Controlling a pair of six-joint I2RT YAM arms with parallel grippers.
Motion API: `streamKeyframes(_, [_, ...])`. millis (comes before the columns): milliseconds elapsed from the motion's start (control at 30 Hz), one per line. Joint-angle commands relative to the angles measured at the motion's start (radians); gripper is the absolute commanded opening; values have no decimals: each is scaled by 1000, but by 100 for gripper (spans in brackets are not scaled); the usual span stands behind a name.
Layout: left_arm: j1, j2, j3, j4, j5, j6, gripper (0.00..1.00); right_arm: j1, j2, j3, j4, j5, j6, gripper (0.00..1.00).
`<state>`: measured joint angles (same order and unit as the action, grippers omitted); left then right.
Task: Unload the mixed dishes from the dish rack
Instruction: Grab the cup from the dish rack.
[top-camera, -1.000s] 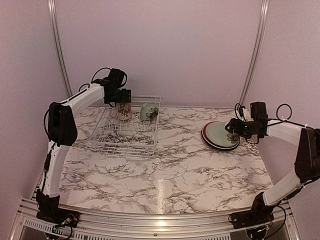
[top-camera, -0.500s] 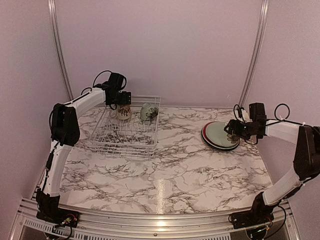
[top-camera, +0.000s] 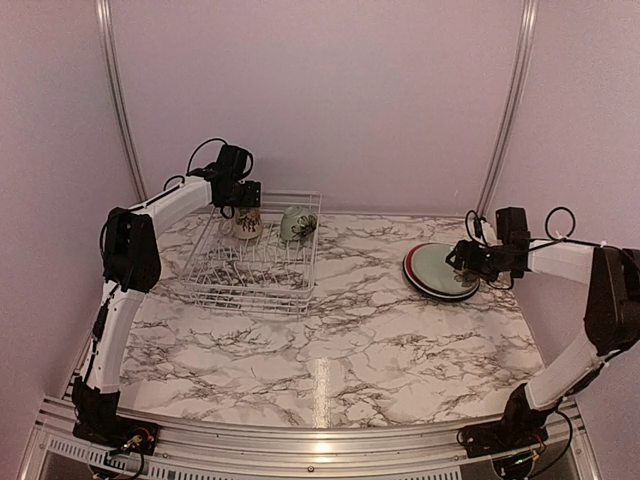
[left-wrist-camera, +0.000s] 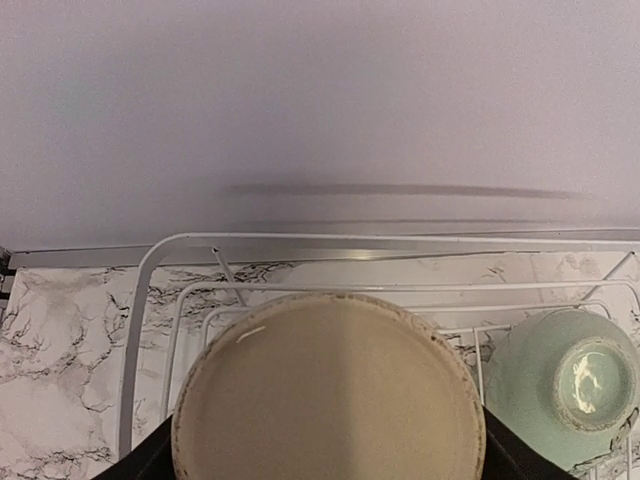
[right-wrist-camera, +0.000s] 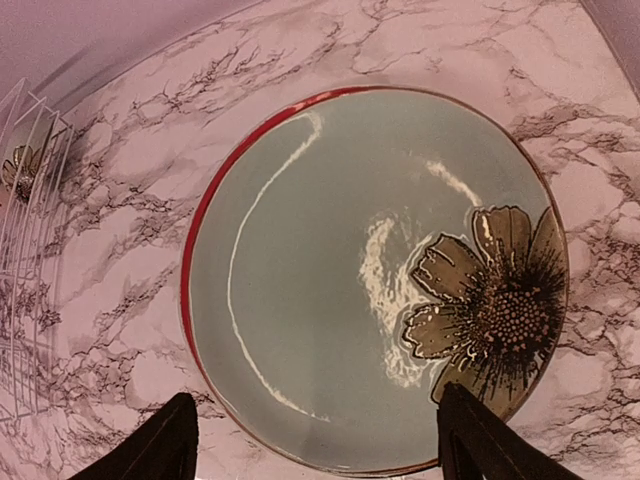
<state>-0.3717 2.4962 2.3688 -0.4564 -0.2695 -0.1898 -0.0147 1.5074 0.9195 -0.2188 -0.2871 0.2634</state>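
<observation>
**A:** What is nearest on the worktop (top-camera: 360, 350)?

**B:** One rack (top-camera: 240, 296), on the left side. Its long side seems to run from near to far.

**A:** And the plates?

**B:** There are two, on the right side, well apart from the rack. Both lie flat. The green plate (right-wrist-camera: 330, 250) rests on the bottom plate (top-camera: 408, 268), of which only a red and dark rim shows. The flower mark is at the edge toward the right arm. The right gripper (right-wrist-camera: 315, 395) hovers over it with fingers wide apart, holding nothing.

**A:** What is in the rack?

**B:** One mug (left-wrist-camera: 330, 390) and one bowl (left-wrist-camera: 560, 385), side by side at the far end. The mug stands bottom up in the far left corner. The bowl, at its right, is also bottom up, but tilted. The left gripper (left-wrist-camera: 328, 445) has one finger on each side of the mug. I cannot tell if they press it.
</observation>
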Motion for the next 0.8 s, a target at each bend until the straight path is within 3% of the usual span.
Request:
streamKeyframes(0, [4, -36, -32, 17, 29, 3, 52, 12, 8, 50, 9, -12, 16, 79])
streamKeyframes(267, [-12, -79, -43, -23, 38, -6, 24, 12, 2, 52, 4, -7, 17, 79])
streamKeyframes(567, [-17, -164, -44, -37, 32, 1, 1, 12, -24, 39, 6, -4, 20, 79])
streamKeyframes(767, [-33, -225, -54, -40, 19, 14, 0, 12, -39, 23, 11, -4, 23, 79])
